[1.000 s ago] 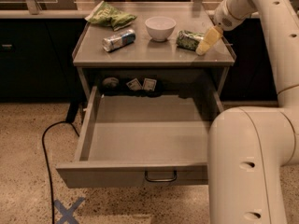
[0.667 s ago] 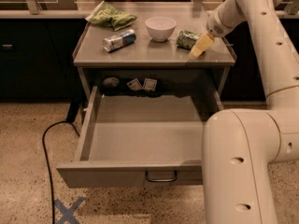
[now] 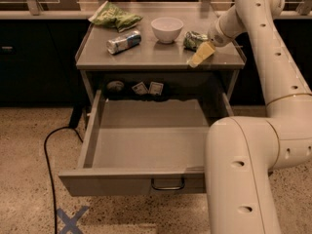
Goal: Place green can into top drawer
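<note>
**On the desk's right side: end effector parked by the green can**

In a room with a speckled floor [image 3: 29, 169] and dark cabinets, the grey desk [image 3: 156, 58] sits with its top drawer [image 3: 146, 145] pulled wide open in front, so the drop spot's ready. Up top, the green can [image 3: 194, 39] lies on its side just right of the white bowl [image 3: 166, 28], long axis roughly across the desk, I think. The end effector [image 3: 202, 54] hangs just in front-right of it, touching or nearly. Can't tell if it's spread or closed. My guess: it stays in place next.
</note>
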You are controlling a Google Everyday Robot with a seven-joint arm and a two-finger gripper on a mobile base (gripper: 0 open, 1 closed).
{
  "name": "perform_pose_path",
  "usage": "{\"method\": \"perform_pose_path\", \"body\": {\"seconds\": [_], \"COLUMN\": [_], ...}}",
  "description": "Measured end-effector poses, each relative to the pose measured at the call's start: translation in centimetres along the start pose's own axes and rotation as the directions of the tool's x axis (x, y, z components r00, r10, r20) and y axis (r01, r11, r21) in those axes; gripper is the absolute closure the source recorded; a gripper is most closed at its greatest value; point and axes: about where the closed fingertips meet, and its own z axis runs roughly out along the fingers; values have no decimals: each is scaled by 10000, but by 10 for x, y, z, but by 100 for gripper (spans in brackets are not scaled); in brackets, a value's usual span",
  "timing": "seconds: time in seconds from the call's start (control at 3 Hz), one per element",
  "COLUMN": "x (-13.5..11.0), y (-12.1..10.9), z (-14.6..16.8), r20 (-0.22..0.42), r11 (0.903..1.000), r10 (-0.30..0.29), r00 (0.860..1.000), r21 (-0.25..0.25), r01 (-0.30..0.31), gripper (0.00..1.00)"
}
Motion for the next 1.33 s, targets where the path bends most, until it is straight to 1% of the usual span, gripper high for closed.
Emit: {"method": "perform_pose_path", "body": {"seconds": [0.33,0.67,1.33], "x": [0,0,0], "y": [0,0,0], "z": [0,0,0], "r20": [0,0,0], "r11": [10000,10000,10000], "r10": [0,0,0], "r00": [10000,10000,10000], "r21": [0,-1,-2], "r01": [0,0,0], "gripper": [0,19,65]}}
